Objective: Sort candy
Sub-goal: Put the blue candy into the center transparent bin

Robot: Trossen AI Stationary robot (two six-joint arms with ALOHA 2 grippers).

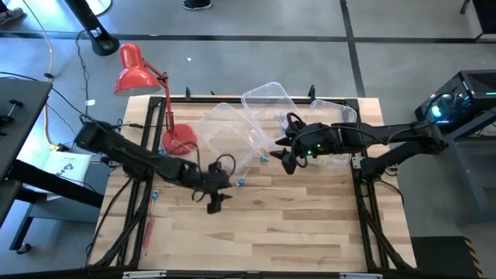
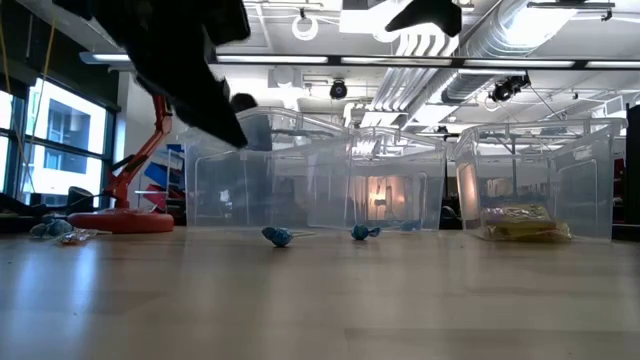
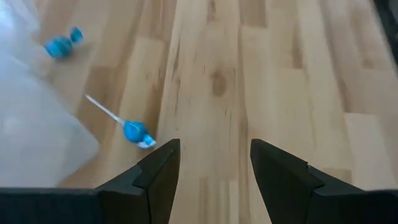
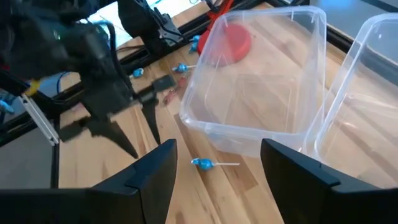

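The left gripper is hovering open and empty near a blue lollipop, probably light and skittish, likely best pinched at its wrapped head.

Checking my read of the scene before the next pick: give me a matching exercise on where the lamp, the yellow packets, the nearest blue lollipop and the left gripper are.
Things:
1. red desk lamp
2. yellow packets
3. blue lollipop
4. left gripper

Places or states:
A. open, nothing between the fingers, above bare wood
B. inside a clear bin
C. standing on its round base near the far left corner of the wooden table
D. loose on the table, just beside a left gripper fingertip

Pairs: 1-C, 2-B, 3-D, 4-A
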